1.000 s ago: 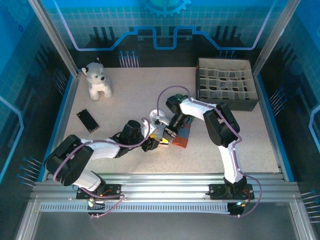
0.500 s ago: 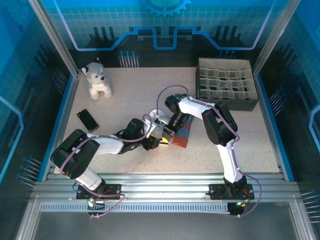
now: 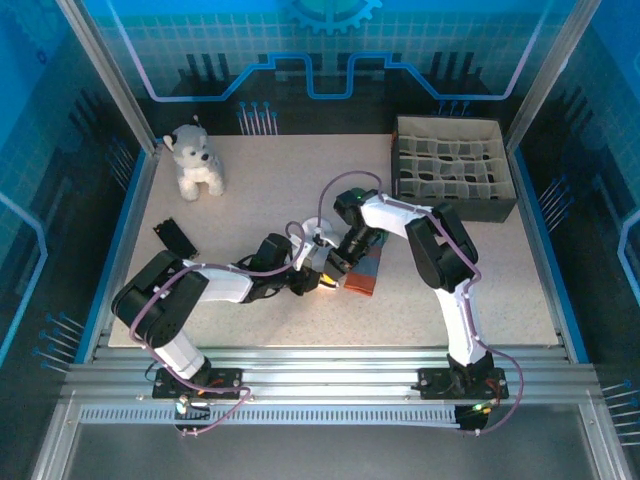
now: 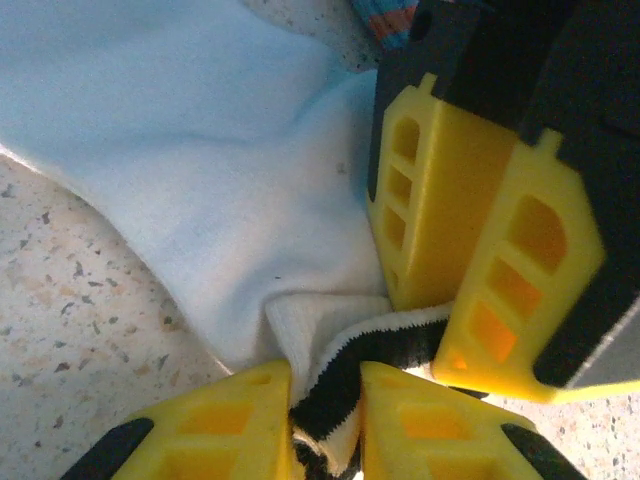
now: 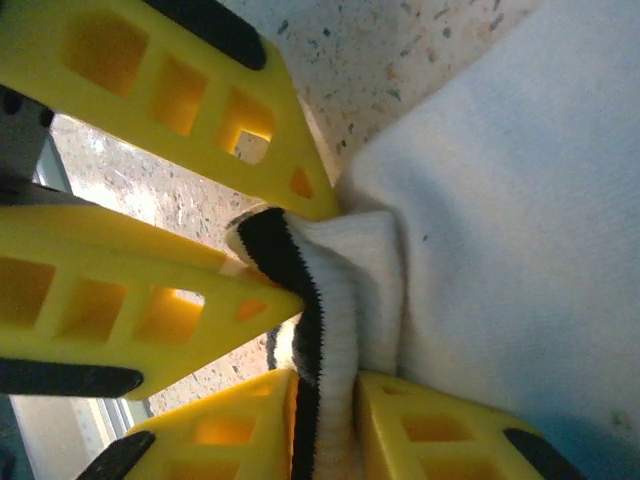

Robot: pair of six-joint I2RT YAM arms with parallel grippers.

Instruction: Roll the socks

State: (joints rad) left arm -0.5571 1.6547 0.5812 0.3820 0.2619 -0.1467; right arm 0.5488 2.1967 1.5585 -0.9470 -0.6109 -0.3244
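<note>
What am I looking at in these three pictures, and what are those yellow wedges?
Two robot arms are bolted at the near edge of a table. The overhead picture looks down from above and behind them. The other two pictures come from a small camera on each wrist, so the yellow wedges are gripper fingers seen close up.

On the table are a plush dog, a black divided box, a small black object, a white sock and, beside it, an orange, blue and teal striped sock.

The left gripper and the right gripper meet in the middle. Each is slightly open around the white sock's black-striped cuff, with their fingertips close together.
</note>
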